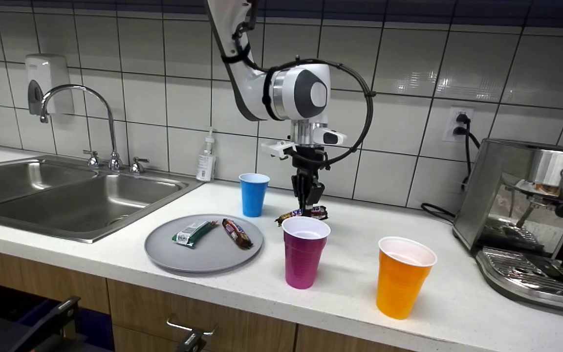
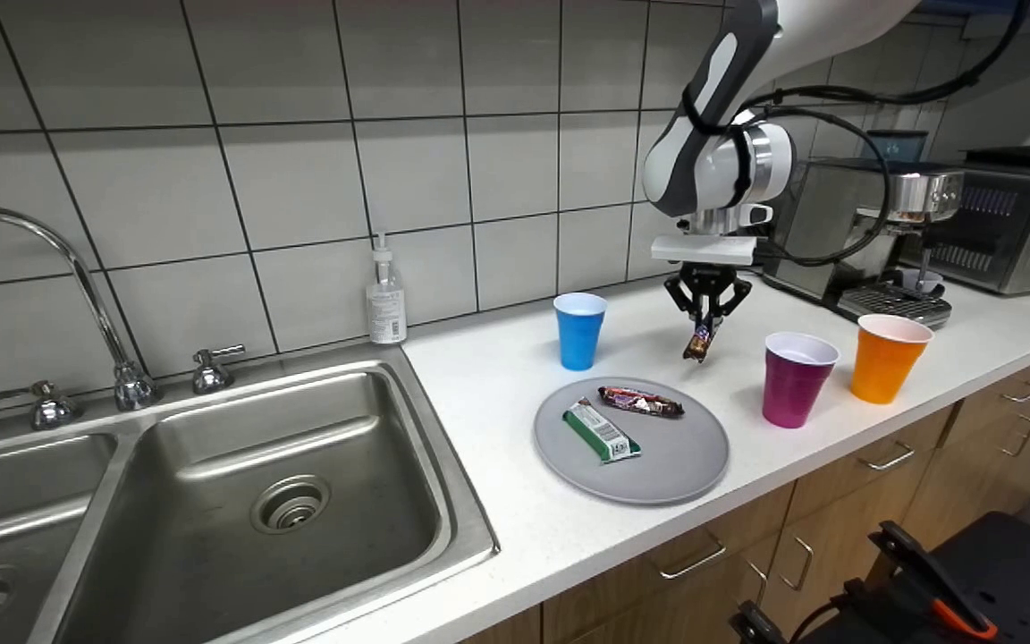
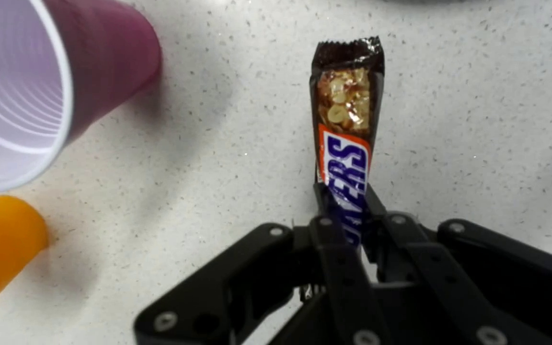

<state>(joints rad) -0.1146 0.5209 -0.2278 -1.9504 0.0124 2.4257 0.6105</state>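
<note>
Jaws were clamped on a Snickers bar (image 3: 345, 139) over the surface (image 1: 350, 274); in an exterior view, it was right of the blue cup (image 1: 253, 198), far side of the purple cup (image 1: 304, 260).

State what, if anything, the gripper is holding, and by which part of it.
The gripper holds a wrapped Snickers bar near its middle, pinched across its long sides, with both ends sticking out.

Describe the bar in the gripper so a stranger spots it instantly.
In both exterior views, go right from the sink, past the gray plate, to the gripper. Clamped there is the brown-wrapped bar; it alone is held: a green bar and a second brown bar lie on the plate.
</note>
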